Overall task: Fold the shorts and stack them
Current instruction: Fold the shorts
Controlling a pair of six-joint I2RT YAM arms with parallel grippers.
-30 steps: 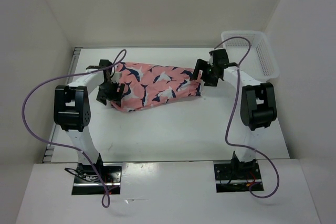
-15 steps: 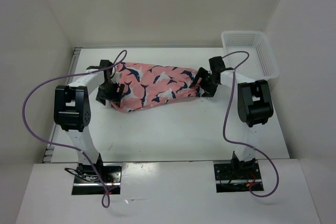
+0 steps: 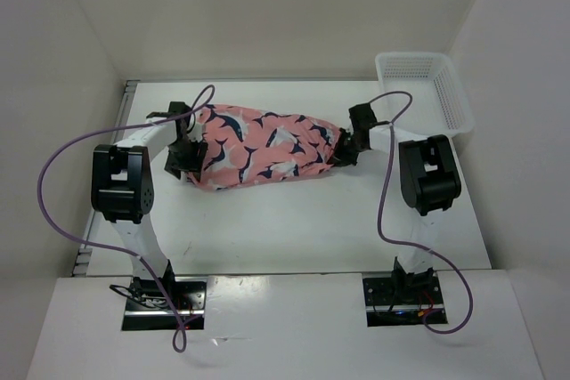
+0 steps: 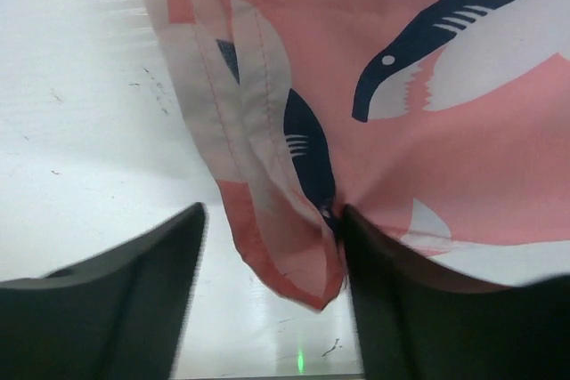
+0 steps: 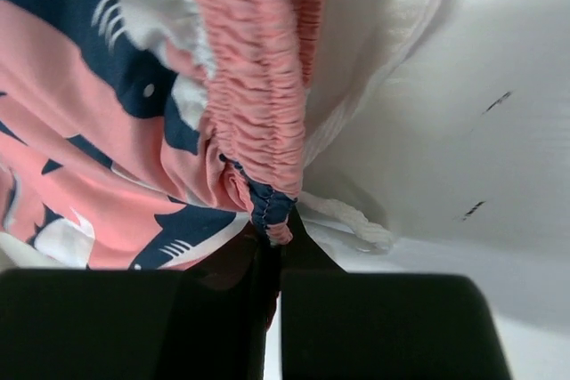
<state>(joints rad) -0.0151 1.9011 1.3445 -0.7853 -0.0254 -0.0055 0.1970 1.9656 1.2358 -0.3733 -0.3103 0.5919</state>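
Note:
The shorts, salmon-pink with a navy-and-white print, lie bunched across the middle of the table. At their left end my left gripper stands open. In the left wrist view the hem corner hangs between the jaws of the left gripper; the right finger touches the cloth and the left finger stands clear of it. My right gripper is at the right end. The right wrist view shows this gripper shut on the gathered waistband, with a white drawstring beside it.
A white mesh basket stands at the back right corner. Purple cables loop from both arms over the near part of the table. White walls close in the back and both sides.
My right gripper came down onto the waistband and shut on it. The left jaws narrowed around the hem. The shorts bunched slightly toward the middle.

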